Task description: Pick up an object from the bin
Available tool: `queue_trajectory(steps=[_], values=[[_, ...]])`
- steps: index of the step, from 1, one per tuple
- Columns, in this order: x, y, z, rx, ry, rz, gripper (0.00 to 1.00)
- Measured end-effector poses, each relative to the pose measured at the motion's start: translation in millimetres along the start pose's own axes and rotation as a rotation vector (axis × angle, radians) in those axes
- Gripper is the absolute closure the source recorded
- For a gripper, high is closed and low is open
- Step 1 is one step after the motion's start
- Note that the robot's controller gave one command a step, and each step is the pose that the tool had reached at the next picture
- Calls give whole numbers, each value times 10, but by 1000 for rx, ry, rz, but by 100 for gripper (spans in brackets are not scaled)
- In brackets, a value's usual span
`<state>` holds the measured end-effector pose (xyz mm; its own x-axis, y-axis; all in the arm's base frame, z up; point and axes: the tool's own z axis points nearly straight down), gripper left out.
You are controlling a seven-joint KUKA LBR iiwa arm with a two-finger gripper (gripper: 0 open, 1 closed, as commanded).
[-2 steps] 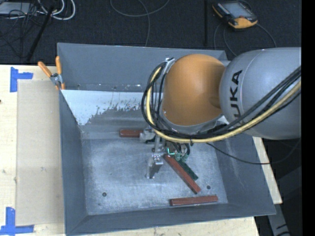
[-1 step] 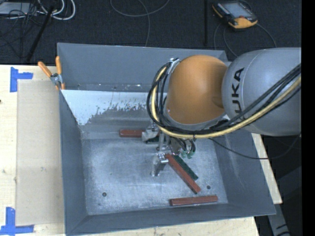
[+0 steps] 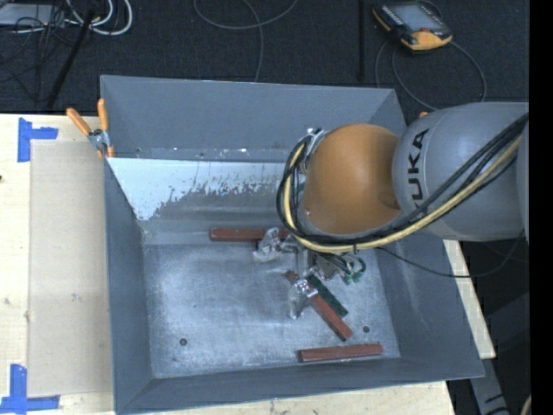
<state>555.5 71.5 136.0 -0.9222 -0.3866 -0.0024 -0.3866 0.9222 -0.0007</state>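
Observation:
My gripper (image 3: 286, 272) hangs below the orange cover in the bin's middle right, its two metal fingertips (image 3: 300, 299) standing apart, open. A brown stick (image 3: 335, 316) lies slanted just right of the lower fingertip, with a dark green piece (image 3: 331, 294) alongside it on its upper right side. Another brown stick (image 3: 236, 233) lies flat by the back wall, its right end close to the upper fingertip. A small brown bit shows between the fingertips; I cannot tell whether it is gripped.
A third brown stick (image 3: 340, 352) lies along the front wall at the right. The arm and its cover hide the bin's right back part. The bin's left half has bare floor.

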Motion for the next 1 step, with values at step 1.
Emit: queue_trajectory(steps=[1], values=[[-119,-188,58,-5,10,-133,0]])
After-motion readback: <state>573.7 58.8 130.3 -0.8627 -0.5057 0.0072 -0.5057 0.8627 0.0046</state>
